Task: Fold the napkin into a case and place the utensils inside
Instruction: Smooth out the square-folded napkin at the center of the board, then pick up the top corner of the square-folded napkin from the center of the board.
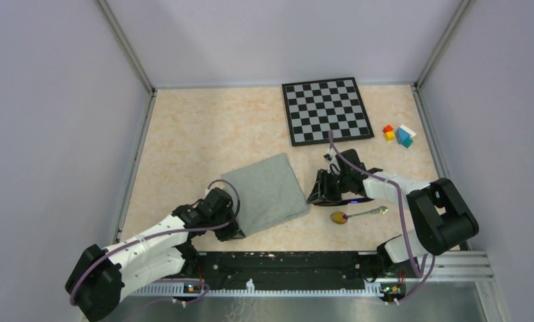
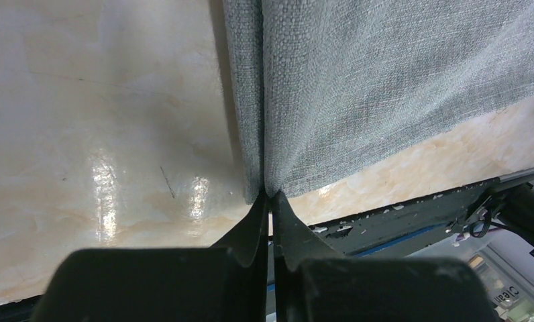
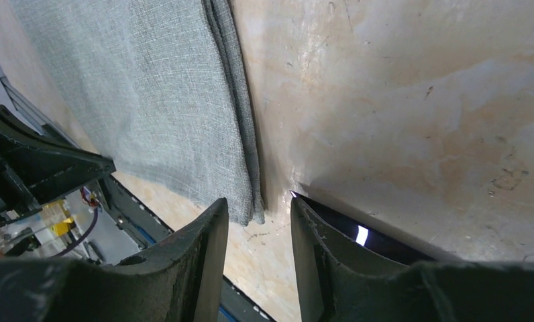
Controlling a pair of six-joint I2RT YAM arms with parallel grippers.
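The grey-green napkin [image 1: 264, 193] lies folded in a squarish shape on the table's near middle. My left gripper [image 1: 235, 230] is shut on its near-left corner; in the left wrist view the jaws [image 2: 270, 196] pinch the cloth [image 2: 385, 67] at its edge. My right gripper [image 1: 316, 193] is open just right of the napkin's right edge [image 3: 184, 100], its fingertips [image 3: 259, 204] framing the cloth's near corner. The dark knife [image 1: 353, 200] lies by the right gripper, beside its right finger [image 3: 358, 233]. The spoon [image 1: 358, 214] lies just nearer, yellow-red bowl to the left.
A black-and-white chessboard [image 1: 327, 111] lies at the back. Small coloured blocks [image 1: 398, 134] sit at the right. The black base rail [image 1: 284, 265] runs along the near edge, close in front of the napkin's near corner.
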